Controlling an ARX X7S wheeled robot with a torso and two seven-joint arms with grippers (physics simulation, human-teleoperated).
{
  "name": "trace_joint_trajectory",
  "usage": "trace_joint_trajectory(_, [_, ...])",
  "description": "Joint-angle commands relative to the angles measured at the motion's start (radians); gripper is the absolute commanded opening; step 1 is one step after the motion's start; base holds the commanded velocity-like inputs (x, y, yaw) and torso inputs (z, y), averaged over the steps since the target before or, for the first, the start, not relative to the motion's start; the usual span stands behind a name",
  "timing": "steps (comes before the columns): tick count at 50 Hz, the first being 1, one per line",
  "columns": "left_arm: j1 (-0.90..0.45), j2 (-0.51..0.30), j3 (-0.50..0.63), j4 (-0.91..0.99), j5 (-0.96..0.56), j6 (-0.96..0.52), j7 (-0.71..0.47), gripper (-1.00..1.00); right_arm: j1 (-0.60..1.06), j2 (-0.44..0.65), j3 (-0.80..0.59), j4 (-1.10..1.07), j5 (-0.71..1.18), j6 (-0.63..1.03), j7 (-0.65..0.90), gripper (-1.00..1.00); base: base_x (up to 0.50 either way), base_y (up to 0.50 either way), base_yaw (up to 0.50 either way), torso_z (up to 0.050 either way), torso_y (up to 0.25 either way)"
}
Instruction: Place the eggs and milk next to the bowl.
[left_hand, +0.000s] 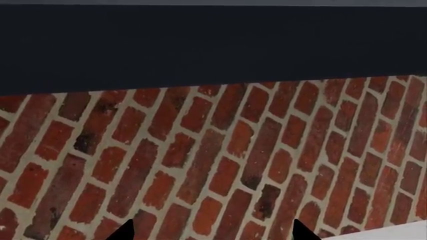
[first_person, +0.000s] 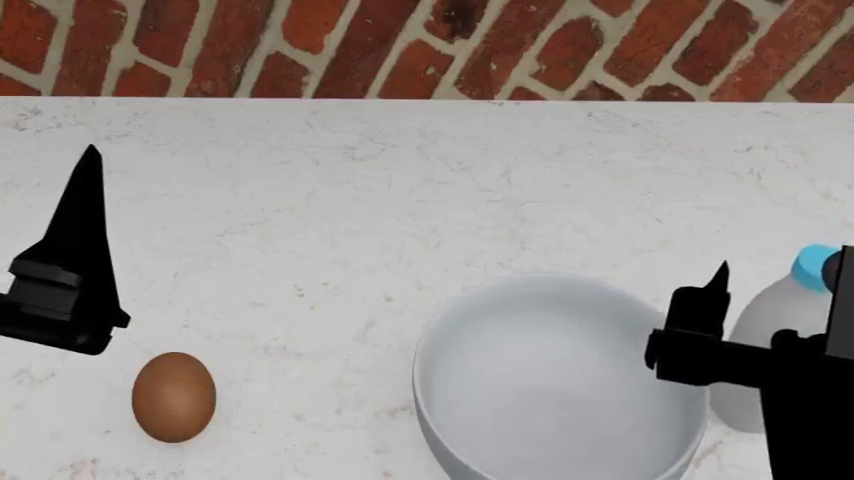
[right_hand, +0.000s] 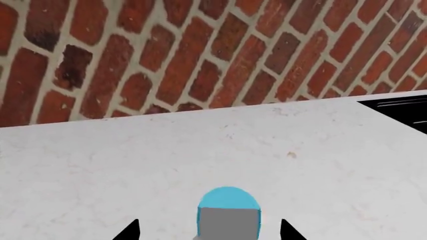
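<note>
The bowl (first_person: 561, 385) runs off the bottom edge of the head view, its near rim lost, and the right pincer (first_person: 774, 330) stands in front of its right side and covers much of the milk (first_person: 771, 330). From the right wrist view only the milk's cap and a grey patch show at the frame's bottom edge between two black fingertips (right_hand: 128, 231), the bottle's body being out of frame. The left pincer (left_hand: 210, 231) shows in its own camera as two tiny black tips at the picture's edge, too little to tell how its jaws stand.
</note>
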Motion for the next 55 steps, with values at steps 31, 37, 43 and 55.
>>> trace_joint_trajectory(31, [0.006,-0.014,-0.013,0.018,-0.025,0.0,-0.013,1.0,0.09,0.079,0.084,-0.163,0.181,0.123,0.133,1.0,0.0,0.0,0.0,0.0,0.0])
trace_joint_trajectory(37, [0.002,-0.015,-0.013,0.017,-0.028,-0.003,-0.016,1.0,0.101,0.099,0.115,-0.207,0.234,0.139,0.164,1.0,0.0,0.0,0.0,0.0,0.0])
trace_joint_trajectory(43, [0.006,-0.018,-0.016,0.022,-0.032,-0.004,-0.019,1.0,0.101,0.13,0.162,-0.262,0.306,0.153,0.207,1.0,0.0,0.0,0.0,0.0,0.0])
trace_joint_trajectory(55, [0.014,-0.028,-0.018,0.032,-0.038,-0.007,-0.022,1.0,0.091,0.203,0.265,-0.355,0.465,0.166,0.305,1.0,0.0,0.0,0.0,0.0,0.0])
